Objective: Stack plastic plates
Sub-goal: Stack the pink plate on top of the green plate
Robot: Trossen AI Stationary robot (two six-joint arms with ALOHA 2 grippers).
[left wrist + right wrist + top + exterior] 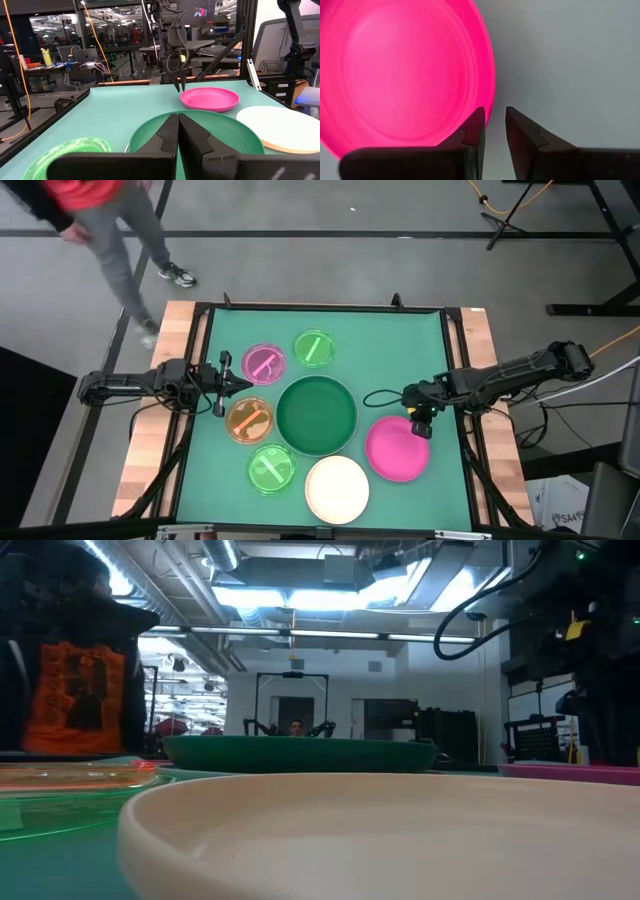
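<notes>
Green mat (400,360) | right gripper (421,426) slightly apart over hot pink plate (398,450) rim, frame right | I judge it light, stiff, slippery; pinch rim | left gripper (232,381) closed, idle.

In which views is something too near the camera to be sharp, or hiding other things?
Low view: the cream plate fills the foreground, soft-edged, hiding most of the table; the ceiling lights glare. Right wrist view: the hot pink plate is near and slightly blurred. Left wrist view: the left gripper, shut, covers part of the dark green plate.

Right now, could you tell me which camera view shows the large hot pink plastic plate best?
The high view: the large hot pink plastic plate shows almost whole. The right wrist view crops it, the left wrist view shows it far off, and the low view only its rim.
</notes>
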